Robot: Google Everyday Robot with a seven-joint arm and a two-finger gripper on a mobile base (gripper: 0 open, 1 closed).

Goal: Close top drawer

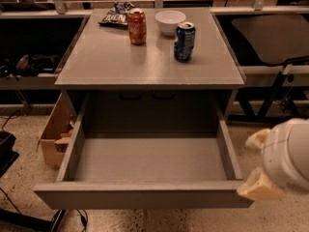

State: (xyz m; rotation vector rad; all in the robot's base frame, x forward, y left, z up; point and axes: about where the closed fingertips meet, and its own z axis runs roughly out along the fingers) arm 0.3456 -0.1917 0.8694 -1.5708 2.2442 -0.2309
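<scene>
The top drawer (140, 197) is pulled far out from under the grey cabinet top (145, 64). Its wide plain grey front panel faces me at the bottom of the view, and its deep grey tray is empty. My gripper (277, 170), with its white and cream arm parts, is at the lower right, just beside the right end of the drawer's front panel. I cannot tell whether it touches the panel.
On the cabinet top stand a red can (137, 27), a blue can (184, 42), a white bowl (170, 21) and a dark snack bag (115, 14). A cardboard box (53, 139) sits on the floor at the left. A black chair (270, 37) stands at the right.
</scene>
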